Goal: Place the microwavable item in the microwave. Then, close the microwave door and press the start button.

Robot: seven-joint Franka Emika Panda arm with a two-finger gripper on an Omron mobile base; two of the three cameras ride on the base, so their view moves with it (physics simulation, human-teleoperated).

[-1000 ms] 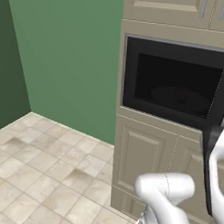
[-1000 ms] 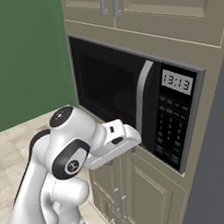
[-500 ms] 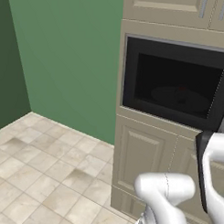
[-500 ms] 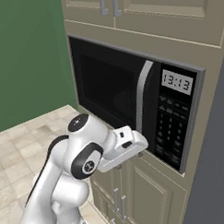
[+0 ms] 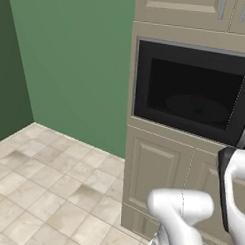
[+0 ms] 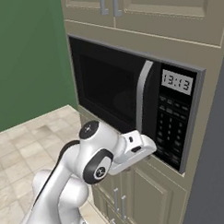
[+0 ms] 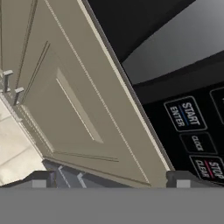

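Observation:
The microwave (image 6: 131,92) sits in beige cabinetry with its door (image 6: 108,86) shut flush against the front; in the left base view the round turntable shows dimly through the door glass (image 5: 193,94). The microwavable item is hidden behind that dark glass. My gripper (image 7: 112,177) is open, with nothing between its two dark fingertips (image 7: 41,177). It is close to the lower edge of the control panel (image 6: 174,118), and my hand (image 6: 142,146) reaches in from the left. The START button (image 7: 187,114) lies up and to the right of the fingertips in the hand view.
Beige cabinet doors (image 6: 136,196) with small handles fill the space under the microwave, and upper cabinets (image 6: 137,6) sit above it. A tall grey panel (image 6: 212,151) rises right of the oven. A green wall (image 5: 71,67) and tiled floor (image 5: 42,191) lie to the left.
My arm has stretched forward and the hand has moved right and a little down, closer to the control panel. The door has stayed shut and the gripper open.

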